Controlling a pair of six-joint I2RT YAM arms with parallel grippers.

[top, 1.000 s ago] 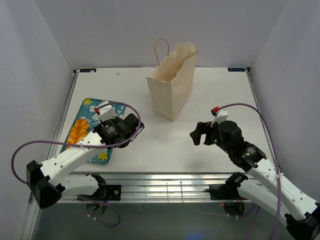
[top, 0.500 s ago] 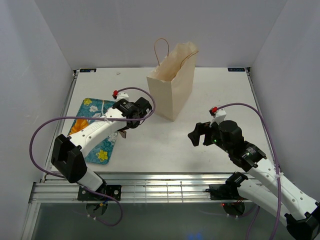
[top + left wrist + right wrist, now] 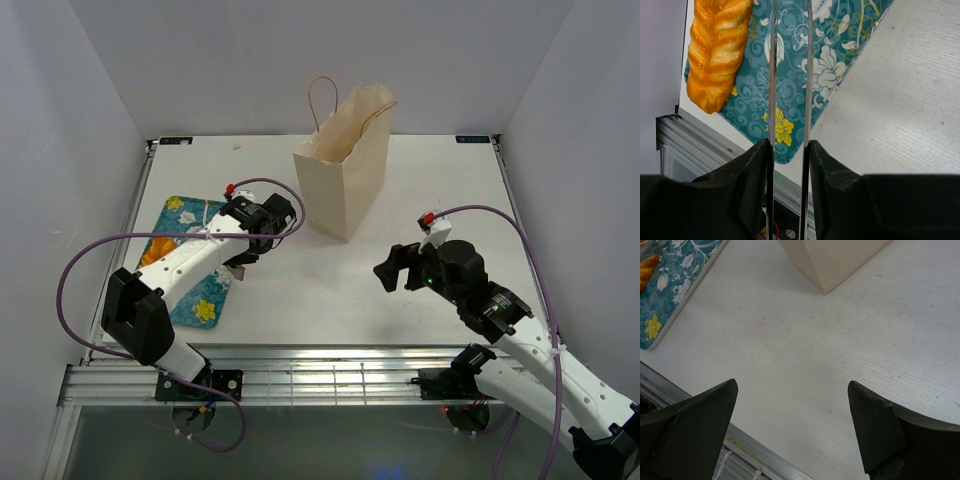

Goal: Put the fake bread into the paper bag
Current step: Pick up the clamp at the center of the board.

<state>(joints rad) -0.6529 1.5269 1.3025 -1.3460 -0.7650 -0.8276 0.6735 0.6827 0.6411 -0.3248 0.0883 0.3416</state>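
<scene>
The tan paper bag (image 3: 343, 170) stands upright and open-topped at the back middle of the table; its bottom corner (image 3: 835, 260) shows in the right wrist view. One fake bread, a braided golden loaf (image 3: 720, 50), lies on the teal floral tray (image 3: 835, 50). In the top view my left arm covers it. My left gripper (image 3: 240, 268) hangs over the tray's right edge, left of the bag, pointing back toward the table's front edge. Its fingers hold a pair of thin tongs (image 3: 774, 75), slightly open. My right gripper (image 3: 395, 268) hovers wide open and empty over bare table.
The tray (image 3: 205, 300) lies at the front left, close to the metal rail at the table's front edge (image 3: 695, 135). White walls close in the table on three sides. A purple cable loops off each arm.
My left arm swung over the tray toward the bag, then held near it. Its fingers have spread a little. The right arm barely moved.
</scene>
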